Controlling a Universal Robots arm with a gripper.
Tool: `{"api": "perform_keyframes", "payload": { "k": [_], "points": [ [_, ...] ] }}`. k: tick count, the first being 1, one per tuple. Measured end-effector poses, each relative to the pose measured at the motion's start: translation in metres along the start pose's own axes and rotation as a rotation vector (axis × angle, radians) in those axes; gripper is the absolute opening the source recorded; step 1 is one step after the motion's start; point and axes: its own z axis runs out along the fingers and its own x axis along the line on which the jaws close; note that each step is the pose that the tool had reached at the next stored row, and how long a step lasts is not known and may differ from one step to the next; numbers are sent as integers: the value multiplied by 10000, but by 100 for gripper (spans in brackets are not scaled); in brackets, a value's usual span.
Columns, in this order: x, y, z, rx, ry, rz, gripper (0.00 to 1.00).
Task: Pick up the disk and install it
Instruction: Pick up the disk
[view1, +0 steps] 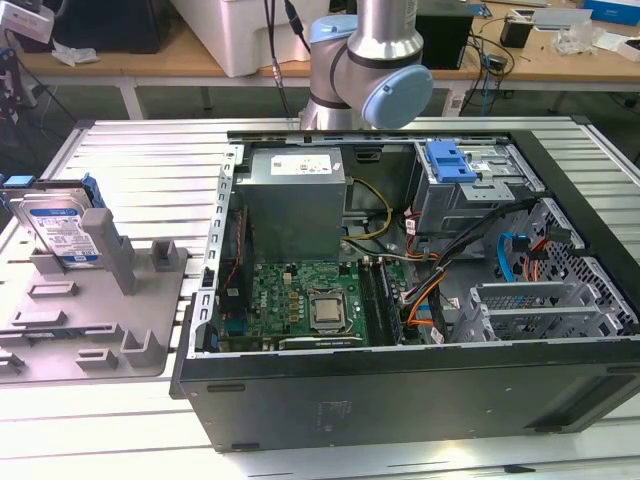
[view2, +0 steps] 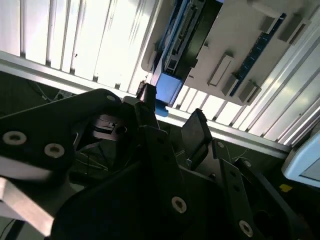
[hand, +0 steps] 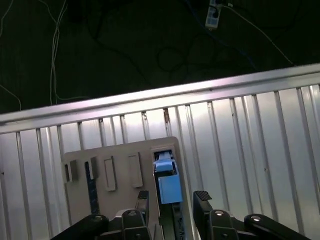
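The gripper (hand: 172, 200) sits at one edge of the picture. Its two black fingers (hand: 202, 197) are spread apart. In the gap between them, but farther away, is the disk (hand: 168, 186). It stands on its thin side in a grey holder (hand: 115, 150), and its bright blue frame faces the camera. The holder has more slots (hand: 109, 174) just beside the disk. The holder lies on a shiny silver table (hand: 250, 130) with long ridges. Past the table's rim, the other half of the picture is a dark floor (hand: 125, 75) with thin cables (hand: 54, 50) on it.
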Motion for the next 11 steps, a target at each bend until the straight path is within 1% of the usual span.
{"api": "perform_keyframes", "payload": {
  "k": [2, 4, 5, 6, 11],
  "points": [
    [0, 0, 2, 111, -2, -216, 48],
    [0, -1, 4, 258, -9, -419, 48],
    [0, -1, 4, 317, -11, -509, 48],
    [1, -2, 4, 344, -11, -568, 48],
    [1, 6, 5, 348, -9, -612, 48]
  ]
}}
